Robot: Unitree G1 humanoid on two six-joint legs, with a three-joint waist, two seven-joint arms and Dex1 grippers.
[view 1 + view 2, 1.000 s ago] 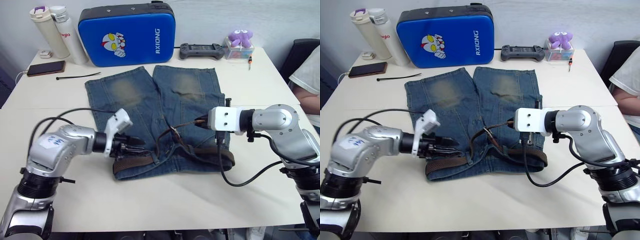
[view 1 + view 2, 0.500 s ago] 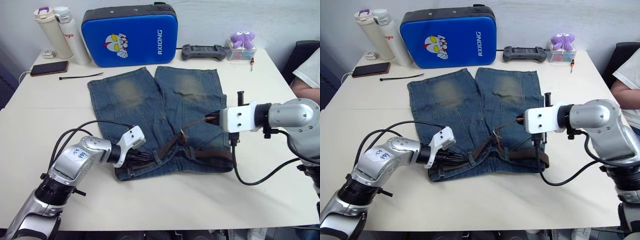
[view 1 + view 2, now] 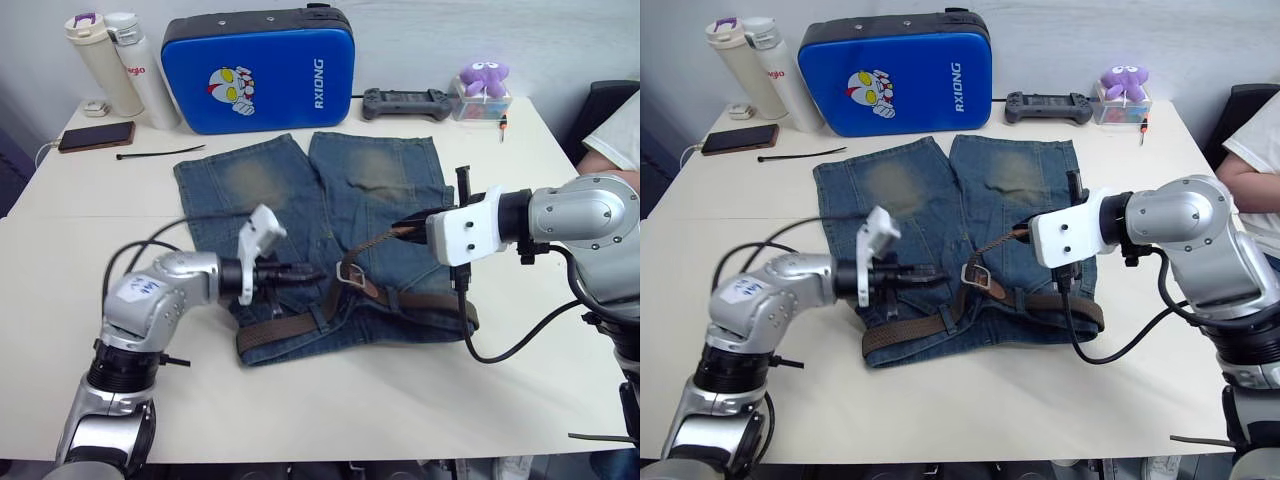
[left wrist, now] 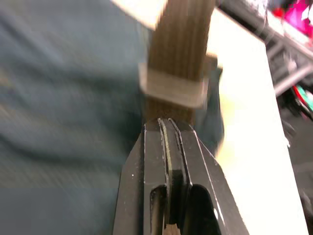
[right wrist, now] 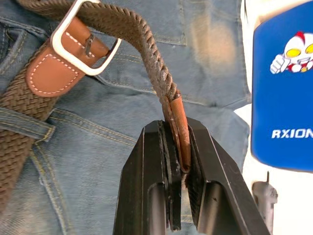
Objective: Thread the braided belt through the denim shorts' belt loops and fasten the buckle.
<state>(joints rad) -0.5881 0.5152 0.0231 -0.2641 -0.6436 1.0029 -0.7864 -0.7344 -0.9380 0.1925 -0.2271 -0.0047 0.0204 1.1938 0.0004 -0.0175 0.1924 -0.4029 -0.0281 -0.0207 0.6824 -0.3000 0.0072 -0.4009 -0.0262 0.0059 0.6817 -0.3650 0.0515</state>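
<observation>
Belt tip (image 5: 177,128) is clamped by right pincer (image 5: 180,147); left pincer (image 4: 168,128), closed, has been raised; "RXIONG" case (image 3: 258,68).

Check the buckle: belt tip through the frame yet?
Through. The braided belt passes through the buckle frame, and the right gripper holds its leather tip beyond it. Prong engagement: cannot tell.

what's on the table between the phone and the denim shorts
A thin black cable tie lies on the table between the phone and the denim shorts, apart from both, as the left eye view shows.
</observation>
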